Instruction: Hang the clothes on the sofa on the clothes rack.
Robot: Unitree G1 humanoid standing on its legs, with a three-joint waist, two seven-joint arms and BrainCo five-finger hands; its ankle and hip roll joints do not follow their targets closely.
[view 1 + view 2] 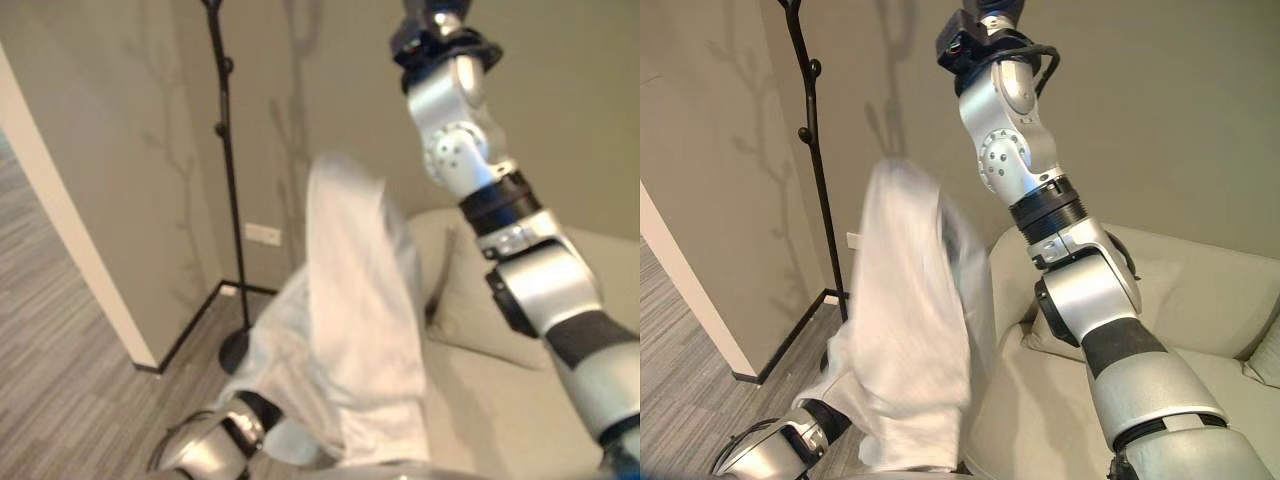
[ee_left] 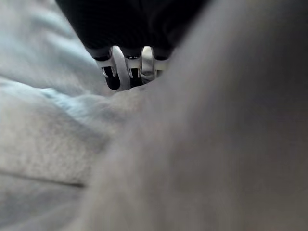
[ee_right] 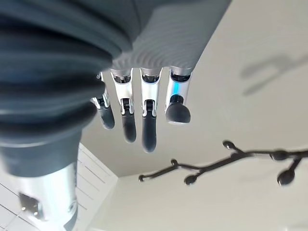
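A white garment (image 1: 910, 320) hangs in a tall, bunched fold in the middle of the scene, lifted clear of the beige sofa (image 1: 1200, 300), its lower edge trailing down toward the left forearm at the bottom of the eye views. In the left wrist view the left robot hand (image 2: 127, 72) has its silver fingers (image 2: 115, 72) going down into pale cloth that crowds right up to the lens; their tips are buried in the fabric, so whether they are clenched on it or merely under it cannot be told, though the garment seems to be borne from that side. The right arm reaches steeply upward past the garment, and its right robot hand (image 3: 144, 115) is seen in its own wrist view with fingers straight and loosely spread, holding nothing, with bare wall behind them. A black branch of the clothes rack (image 3: 226, 161) with knobbed ends runs across just beyond those fingertips, apart from them. The rack's thin black pole (image 1: 228, 170) stands by the wall corner left of the garment, with a gap of open wall between pole and cloth, and its round base sits on the grey floor (image 1: 60, 340) beside the sofa's edge. A white wall socket (image 1: 263, 234) sits low on the wall between pole and garment.
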